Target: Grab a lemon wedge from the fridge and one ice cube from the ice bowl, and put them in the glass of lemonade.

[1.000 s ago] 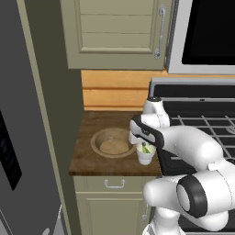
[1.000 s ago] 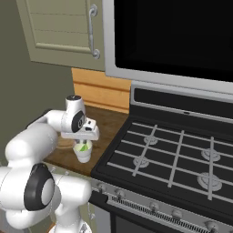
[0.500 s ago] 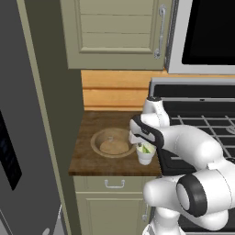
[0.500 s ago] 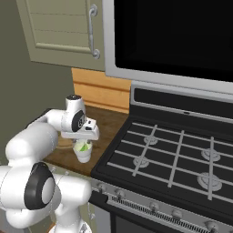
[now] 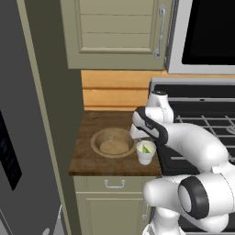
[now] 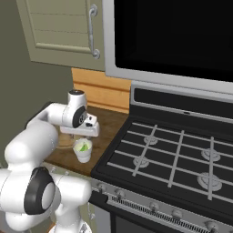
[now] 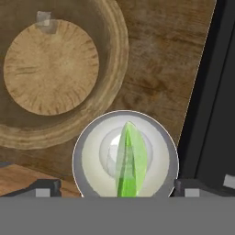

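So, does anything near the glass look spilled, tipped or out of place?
Nothing stands out. The glass stands upright on the counter beside the bowl, with a green wedge inside it and nothing spilled around.

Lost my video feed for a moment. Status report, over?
Gripper open above the glass of lemonade, fingers either side. Green wedge sits inside the glass. Ice bowl beside it, one small cube inside. Nothing obstructing.
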